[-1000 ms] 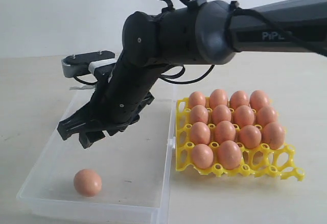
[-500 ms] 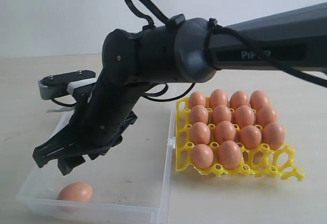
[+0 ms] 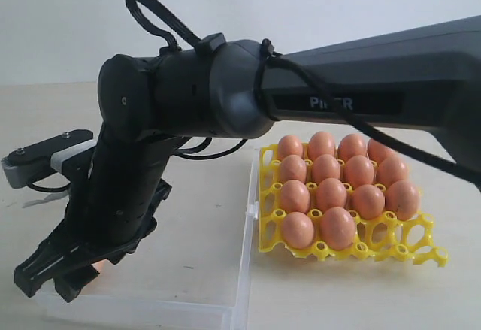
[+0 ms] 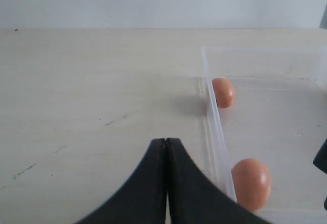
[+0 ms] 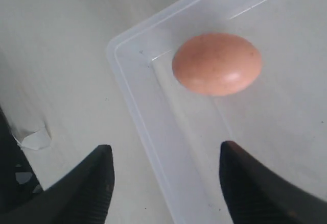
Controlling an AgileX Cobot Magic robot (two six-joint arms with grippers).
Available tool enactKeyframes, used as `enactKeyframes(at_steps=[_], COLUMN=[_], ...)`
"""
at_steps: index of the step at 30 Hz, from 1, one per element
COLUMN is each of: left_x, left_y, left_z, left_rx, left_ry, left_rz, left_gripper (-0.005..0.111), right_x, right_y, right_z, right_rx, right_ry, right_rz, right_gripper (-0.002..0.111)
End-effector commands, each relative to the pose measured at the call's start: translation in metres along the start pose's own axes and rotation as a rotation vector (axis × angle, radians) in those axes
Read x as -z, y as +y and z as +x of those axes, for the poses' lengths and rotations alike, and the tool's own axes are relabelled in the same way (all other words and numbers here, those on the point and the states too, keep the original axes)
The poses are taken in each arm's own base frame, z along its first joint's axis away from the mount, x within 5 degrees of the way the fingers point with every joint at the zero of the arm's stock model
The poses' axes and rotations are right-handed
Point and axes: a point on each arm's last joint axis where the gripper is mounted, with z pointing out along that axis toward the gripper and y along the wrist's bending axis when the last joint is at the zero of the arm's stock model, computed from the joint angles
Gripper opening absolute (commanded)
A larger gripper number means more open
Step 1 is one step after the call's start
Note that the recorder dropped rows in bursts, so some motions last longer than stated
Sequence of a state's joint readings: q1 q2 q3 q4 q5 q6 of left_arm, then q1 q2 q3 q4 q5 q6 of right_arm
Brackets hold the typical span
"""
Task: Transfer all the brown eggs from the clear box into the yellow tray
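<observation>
Right tool (image 5: 164,155), jaws spread and empty, hangs over a corner of the clear shallow plastic box (image 5: 148,127) toward the tabletop's left side, evidently opened to straddle the smooth brown egg (image 5: 217,64) lying there, not yet in the yellow lattice tray (image 3: 421,243).

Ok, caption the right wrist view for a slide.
Open fingers over the clear box's corner, a brown egg lying inside.
</observation>
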State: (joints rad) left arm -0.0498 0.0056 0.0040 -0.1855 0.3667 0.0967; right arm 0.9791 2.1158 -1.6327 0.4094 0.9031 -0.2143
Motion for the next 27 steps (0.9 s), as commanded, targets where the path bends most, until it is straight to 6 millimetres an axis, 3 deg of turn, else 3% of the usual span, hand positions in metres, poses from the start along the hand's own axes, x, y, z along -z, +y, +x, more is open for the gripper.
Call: enactKeyframes(at_steps=[1, 5, 10, 13, 27], left_x=[0.001, 0.001, 0.001, 0.001, 0.001], left_y=[0.000, 0.000, 0.000, 0.000, 0.000], left_z=[-0.002, -0.002, -0.002, -0.002, -0.002], left_rx=[-0.003, -0.003, -0.003, -0.003, -0.003], left_ry=[-0.014, -0.014, -0.014, -0.014, -0.014], left_rz=[0.000, 0.000, 0.000, 0.000, 0.000], left_gripper=[0.000, 0.000, 0.000, 0.000, 0.000], right_x=[0.000, 0.001, 0.013, 0.011, -0.042], right_y=[-0.001, -0.002, -0.017, -0.027, -0.045], right_z=[-0.010, -0.009, -0.023, -0.026, -0.023], right_rx=[0.016, 0.066, -0.199, -0.234, -0.310], right_ry=[-0.091, -0.081, -0.205, -0.233, -0.159], right_rz=[0.020, 0.038, -0.097, -0.117, -0.126], right_gripper=[0.061, 0.061, 0.057, 0.057, 0.057])
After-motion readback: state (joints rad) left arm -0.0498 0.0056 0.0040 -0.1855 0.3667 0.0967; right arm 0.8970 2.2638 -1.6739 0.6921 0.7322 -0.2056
